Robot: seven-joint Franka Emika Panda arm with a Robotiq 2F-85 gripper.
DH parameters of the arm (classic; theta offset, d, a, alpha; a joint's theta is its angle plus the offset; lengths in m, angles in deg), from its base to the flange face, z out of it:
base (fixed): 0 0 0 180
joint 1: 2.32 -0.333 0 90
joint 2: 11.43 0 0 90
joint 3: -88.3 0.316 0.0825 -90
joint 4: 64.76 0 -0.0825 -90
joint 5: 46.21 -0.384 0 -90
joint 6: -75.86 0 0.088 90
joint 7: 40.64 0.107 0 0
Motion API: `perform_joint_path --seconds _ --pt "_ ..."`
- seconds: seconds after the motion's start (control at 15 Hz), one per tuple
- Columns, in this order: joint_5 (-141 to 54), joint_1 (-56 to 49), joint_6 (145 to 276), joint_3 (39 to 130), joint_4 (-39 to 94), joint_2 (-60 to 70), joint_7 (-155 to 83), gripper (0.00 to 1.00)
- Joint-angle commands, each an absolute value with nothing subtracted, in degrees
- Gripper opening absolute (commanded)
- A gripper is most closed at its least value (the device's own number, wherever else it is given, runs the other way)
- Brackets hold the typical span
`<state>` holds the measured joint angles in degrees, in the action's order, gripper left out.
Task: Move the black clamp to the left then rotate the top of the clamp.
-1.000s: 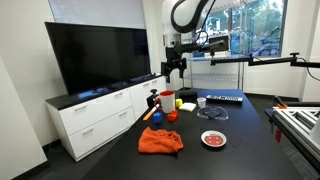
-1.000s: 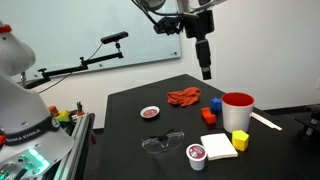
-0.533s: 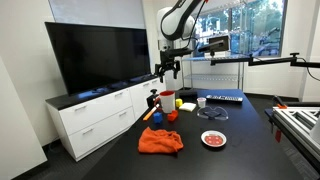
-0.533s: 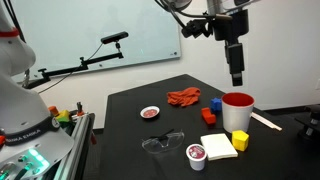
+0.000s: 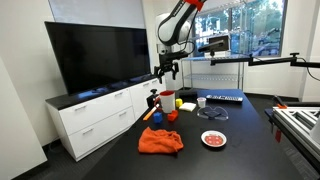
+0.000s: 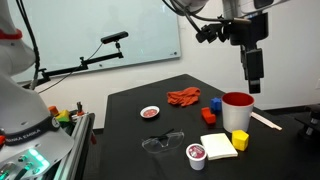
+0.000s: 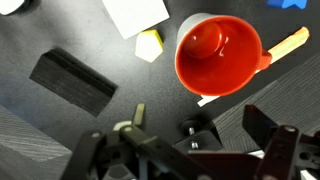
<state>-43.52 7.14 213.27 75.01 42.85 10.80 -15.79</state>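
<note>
The clamp [image 5: 152, 101] stood upright near the tabletop [image 5: 240, 140] edge, below the jaws and a little to one side of them in an exterior view, just beside the red cup [image 5: 167, 99]. It looked untouched, so neither the shift left nor the turning of its top had begun. From the opposite exterior view it showed at the right edge, clear of the cup [image 6: 238, 108]. In the wrist view a dark shape, probably the clamp, lay between the two fingers [image 7: 90, 150], which stood wide apart: the jaws were open and held nothing. The cup's mouth, a yellow block [image 7: 149, 45] and a black block [image 7: 72, 78] lay farther out from them.

Over the last second the arm [image 5: 178, 20] had carried the jaws sideways, from above the middle of the tabletop to beyond the cup and slightly lower. That reads as the approach nearly lined up; a descent onto the clamp seemed to be the step in hand.
</note>
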Motion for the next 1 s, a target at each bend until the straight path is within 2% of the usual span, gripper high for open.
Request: perform_joint_path --seconds 0.0,0.93 --pt "-44.31 6.64 212.51 74.74 42.48 11.15 -16.38 1.00" --pt "-47.70 12.66 211.10 73.61 21.33 27.71 -17.25 1.00"
